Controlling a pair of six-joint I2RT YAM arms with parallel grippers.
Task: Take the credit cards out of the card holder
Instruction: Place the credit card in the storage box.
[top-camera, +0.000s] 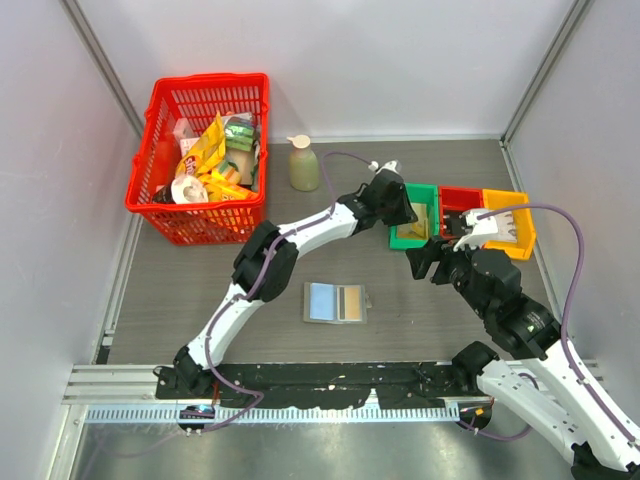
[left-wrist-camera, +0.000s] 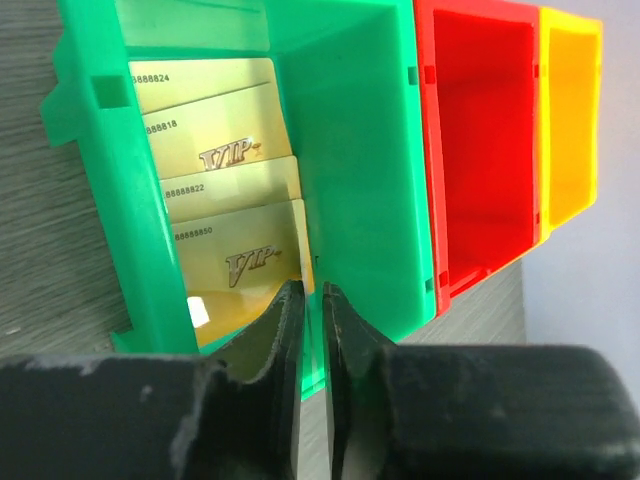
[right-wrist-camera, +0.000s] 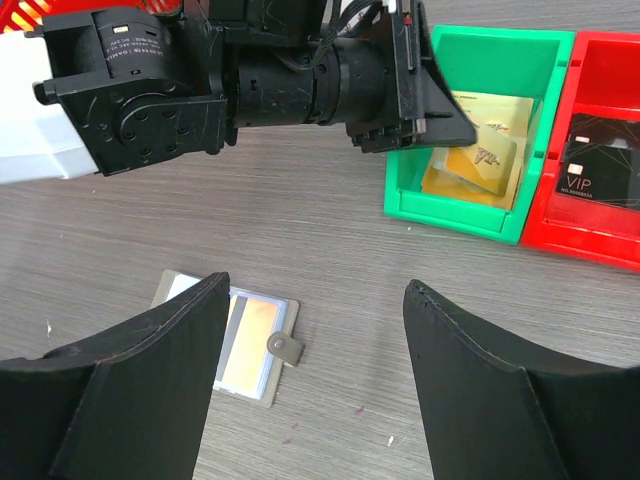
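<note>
The card holder (top-camera: 335, 303) lies open and flat on the table. In the right wrist view (right-wrist-camera: 255, 345) an orange card shows behind its clear panel. Several gold credit cards (left-wrist-camera: 215, 150) lie stacked in the green bin (top-camera: 412, 218). My left gripper (left-wrist-camera: 312, 290) hangs over that bin, all but shut. Only a thin gap shows between the jaws. The nearest gold card's (left-wrist-camera: 235, 265) right edge ends at the fingertips, and the card lies in the bin. My right gripper (right-wrist-camera: 317, 280) is wide open and empty above the table, between the holder and the bins.
A red bin (top-camera: 460, 200) holds a dark card (right-wrist-camera: 600, 170). A yellow bin (top-camera: 508, 222) stands beside it. A red basket (top-camera: 200, 155) of packets is at the back left. A bottle (top-camera: 303, 165) stands next to it.
</note>
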